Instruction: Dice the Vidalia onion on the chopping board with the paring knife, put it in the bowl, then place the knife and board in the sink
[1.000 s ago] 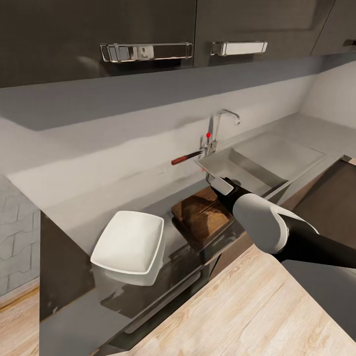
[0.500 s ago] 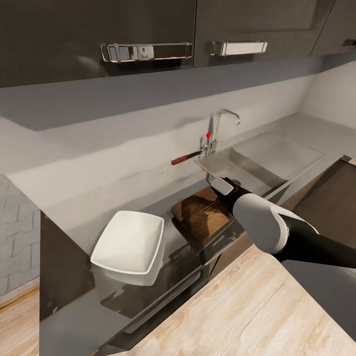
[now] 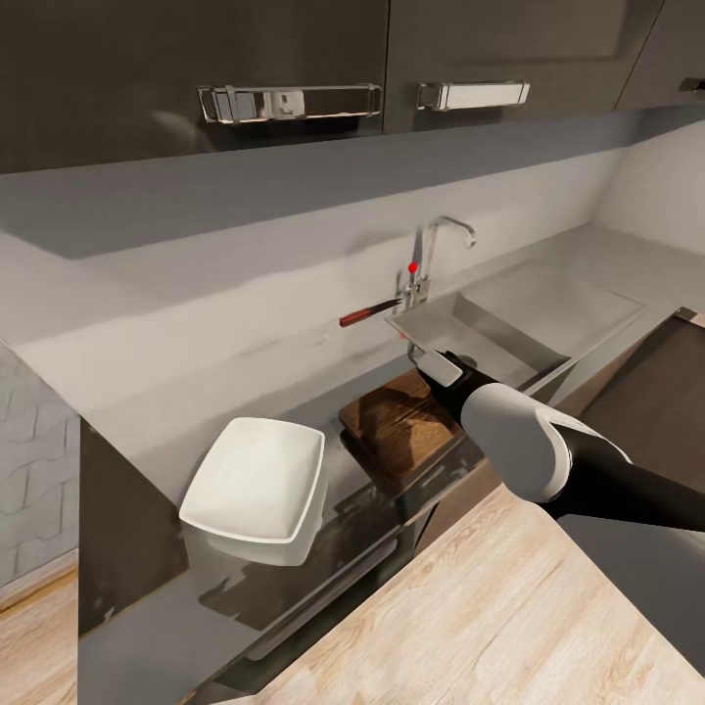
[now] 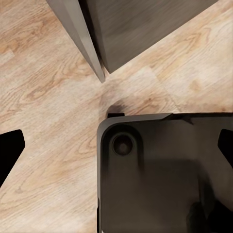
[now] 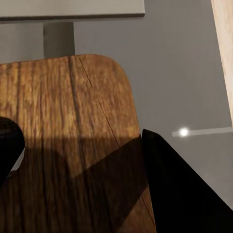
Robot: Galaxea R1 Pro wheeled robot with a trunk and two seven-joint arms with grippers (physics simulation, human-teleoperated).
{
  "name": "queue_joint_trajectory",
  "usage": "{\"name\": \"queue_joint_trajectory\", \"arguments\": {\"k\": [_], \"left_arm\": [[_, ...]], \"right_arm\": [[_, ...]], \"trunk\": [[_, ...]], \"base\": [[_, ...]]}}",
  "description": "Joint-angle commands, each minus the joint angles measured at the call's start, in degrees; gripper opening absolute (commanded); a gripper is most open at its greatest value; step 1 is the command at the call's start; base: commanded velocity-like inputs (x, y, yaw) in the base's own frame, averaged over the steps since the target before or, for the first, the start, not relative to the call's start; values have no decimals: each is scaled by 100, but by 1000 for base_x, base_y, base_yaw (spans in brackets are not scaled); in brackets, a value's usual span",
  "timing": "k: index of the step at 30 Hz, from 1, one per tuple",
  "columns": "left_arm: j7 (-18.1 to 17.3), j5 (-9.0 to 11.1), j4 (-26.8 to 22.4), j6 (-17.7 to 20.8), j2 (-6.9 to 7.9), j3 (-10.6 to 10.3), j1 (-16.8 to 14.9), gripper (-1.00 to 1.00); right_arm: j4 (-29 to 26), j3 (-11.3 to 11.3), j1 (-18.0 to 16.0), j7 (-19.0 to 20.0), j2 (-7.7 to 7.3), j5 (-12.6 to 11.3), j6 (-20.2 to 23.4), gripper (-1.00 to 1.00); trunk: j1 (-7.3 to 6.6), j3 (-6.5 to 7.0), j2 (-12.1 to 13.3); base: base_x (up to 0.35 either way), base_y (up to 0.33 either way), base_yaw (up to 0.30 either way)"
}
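Nothing has moved since the earlier pictures; the arm and all the things sit just as they did. One white square bowl [image 3: 257, 479] with round corners rests on the shiny dark grey countertop [image 3: 147, 460], near its front edge. One brown wooden board [image 3: 397, 426] with lines of grain lies just beside the bowl, between it and the steel sink [image 3: 480, 333]. One small knife [image 3: 370, 312] with a red-brown handle lies at the back of the countertop, by the sink's back corner and the one bent silver tap [image 3: 439, 250] with a red dot. The right gripper [image 3: 441, 366] hangs over the far end of the board, near the sink's edge, well apart from the knife. Its two dark fingers [image 5: 179, 189] stand wide apart over the board's round corner and hold nothing. The left gripper [image 4: 116, 145] points down at the pale wood floor [image 4: 43, 97], fingers spread wide, with nothing in it. I cannot find the onion in these pictures. Two silver handles are on the black cabinets [image 3: 196, 59] above.
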Motion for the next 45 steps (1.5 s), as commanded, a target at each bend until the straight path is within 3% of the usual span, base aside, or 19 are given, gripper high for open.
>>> {"name": "queue_joint_trajectory", "arguments": {"k": [1,2,39,45], "left_arm": [[-2,-2,-11,-6,1,1,2,100],[-2,-2,-11,-6,1,1,4,100],[-1,-2,-11,-6,1,1,7,100],[-1,-2,-11,-6,1,1,8,100]], "right_arm": [[-8,-32,-3,-27,2,16,-5,-100],[-8,-32,-3,-27,2,16,-5,100],[-37,-13,-3,-61,2,14,3,100],[-198,6,-3,-159,2,177,45,100]], "trunk": [[3,-8,-10],[3,-8,-10],[3,-8,-10],[3,-8,-10]], "base": [[0,0,0],[0,0,0],[0,0,0],[0,0,0]]}}
